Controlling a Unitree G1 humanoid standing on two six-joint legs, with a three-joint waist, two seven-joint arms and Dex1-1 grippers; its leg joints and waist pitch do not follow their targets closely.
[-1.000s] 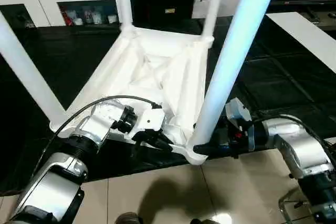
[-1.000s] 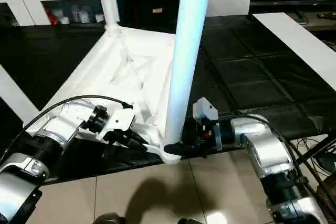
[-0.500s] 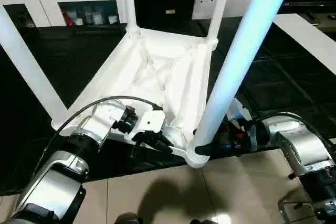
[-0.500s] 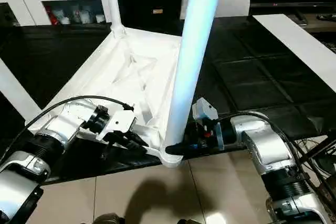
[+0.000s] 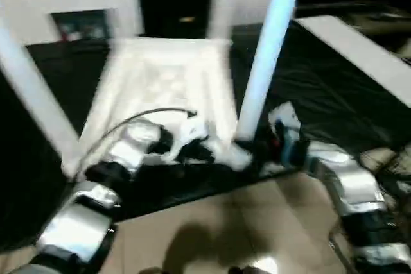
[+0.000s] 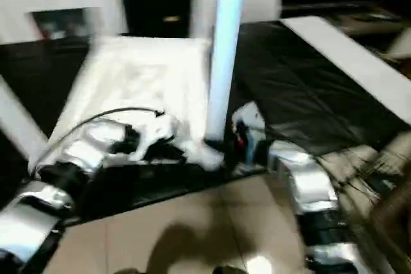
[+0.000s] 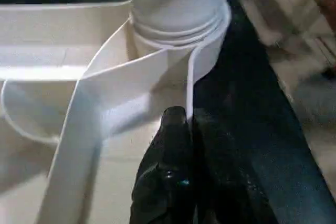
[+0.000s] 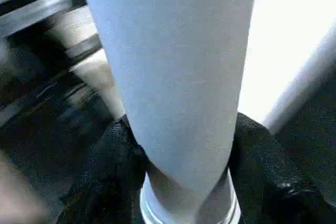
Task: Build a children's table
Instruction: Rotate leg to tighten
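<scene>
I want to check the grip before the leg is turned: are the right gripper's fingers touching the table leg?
Touching. In the right wrist view both black fingers press against the sides of the leg, just above its socket, with no gap visible.

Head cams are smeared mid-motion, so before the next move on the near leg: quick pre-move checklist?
1. Right gripper on the near leg, jaws closed around its base: ok.
2. Left gripper pinching the table top rim wall beside the corner socket, jaws shut: ok.
3. Leg sitting in that socket: ok; fully home: cannot tell.
4. Leg upright: ok, its slant in the head views is perspective.
5. Other three legs seated: cannot tell.
</scene>
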